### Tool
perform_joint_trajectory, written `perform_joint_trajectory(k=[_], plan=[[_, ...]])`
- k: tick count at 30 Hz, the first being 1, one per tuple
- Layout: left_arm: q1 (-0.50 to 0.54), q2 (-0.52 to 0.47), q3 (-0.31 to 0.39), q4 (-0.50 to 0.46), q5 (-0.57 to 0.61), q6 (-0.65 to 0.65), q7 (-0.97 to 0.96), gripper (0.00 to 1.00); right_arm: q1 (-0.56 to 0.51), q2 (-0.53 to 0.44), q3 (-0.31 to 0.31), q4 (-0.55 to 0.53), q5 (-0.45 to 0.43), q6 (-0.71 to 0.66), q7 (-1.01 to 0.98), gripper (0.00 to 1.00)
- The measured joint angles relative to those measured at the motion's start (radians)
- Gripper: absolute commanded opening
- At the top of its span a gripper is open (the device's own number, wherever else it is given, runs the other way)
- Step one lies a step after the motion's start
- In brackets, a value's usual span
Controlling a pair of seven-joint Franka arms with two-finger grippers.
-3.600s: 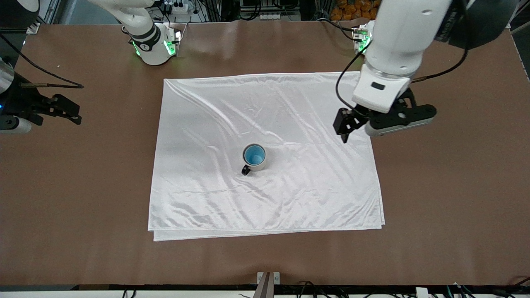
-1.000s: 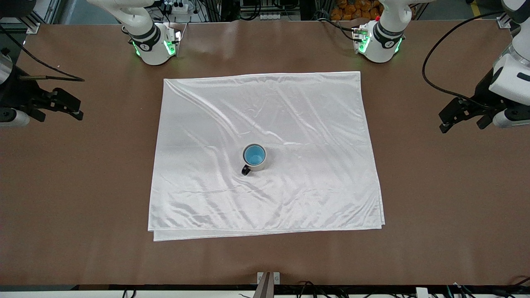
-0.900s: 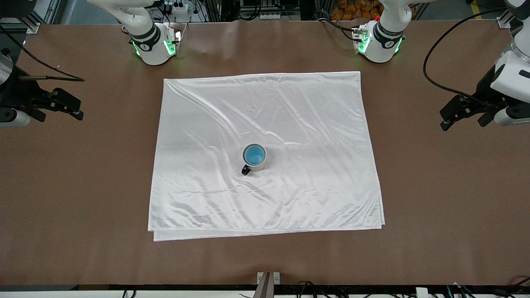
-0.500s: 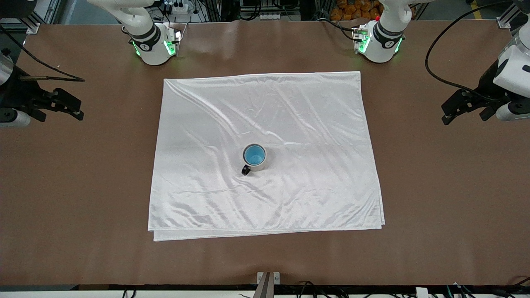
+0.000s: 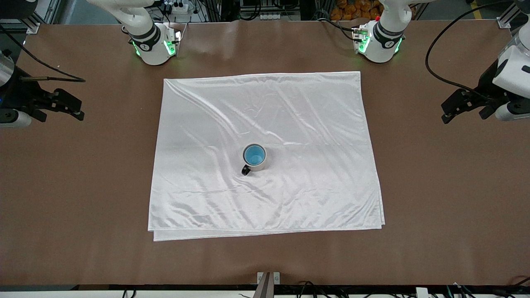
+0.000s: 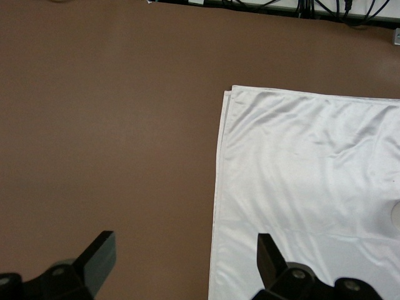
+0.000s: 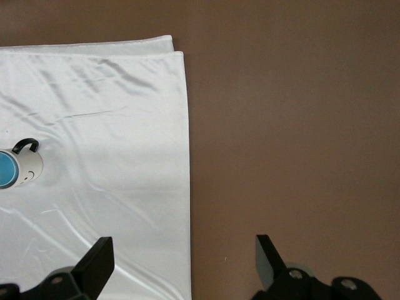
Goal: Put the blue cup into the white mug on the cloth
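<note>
The white mug (image 5: 260,166) stands upright on the cloth (image 5: 290,116) near its middle, its black handle pointing toward the front camera. The blue cup (image 5: 254,155) sits inside the mug; only its bright blue inside shows. The right wrist view shows the mug (image 7: 28,167) and the cup (image 7: 6,170) at its edge, on the cloth (image 7: 112,125). My left gripper (image 5: 461,114) is open and empty over bare table at the left arm's end; it also shows in the left wrist view (image 6: 183,247). My right gripper (image 5: 62,111) is open and empty over bare table at the right arm's end; it also shows in the right wrist view (image 7: 182,247).
The brown table (image 5: 434,186) surrounds the cloth. The two arm bases (image 5: 155,45) (image 5: 379,43) stand at the edge farthest from the front camera. A small metal bracket (image 5: 268,278) sits at the nearest edge. The cloth's corner shows in the left wrist view (image 6: 312,187).
My left gripper has drawn back from over the cloth's edge to the left arm's end of the table. The right gripper, the mug and the cup have not moved.
</note>
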Motion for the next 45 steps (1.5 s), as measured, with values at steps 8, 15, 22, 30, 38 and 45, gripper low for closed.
perform_joint_trajectory(k=[8,15,22,30,38,45], plan=[[0.000,0.000,0.000,0.000,0.000,-0.033,0.090,1.00,0.000,0.000,-0.001,-0.002,0.000,0.000,0.000,1.00],[0.001,0.000,0.001,0.000,0.000,-0.044,0.146,1.00,0.000,0.000,-0.002,-0.002,0.000,0.000,0.000,1.00],[0.001,0.000,0.001,0.000,0.000,-0.045,0.154,1.00,0.000,0.000,-0.002,-0.002,0.000,0.000,0.000,1.00],[0.001,0.000,0.001,0.000,0.000,-0.045,0.155,1.00,0.000,0.001,-0.002,-0.002,0.000,0.000,0.000,1.00],[0.001,0.000,0.001,0.000,0.000,-0.045,0.155,1.00,0.000,0.002,-0.001,-0.002,0.000,0.003,0.000,1.00],[0.001,0.000,0.001,0.000,0.000,-0.045,0.155,1.00,0.000,0.004,-0.001,-0.003,0.000,0.003,0.000,1.00]])
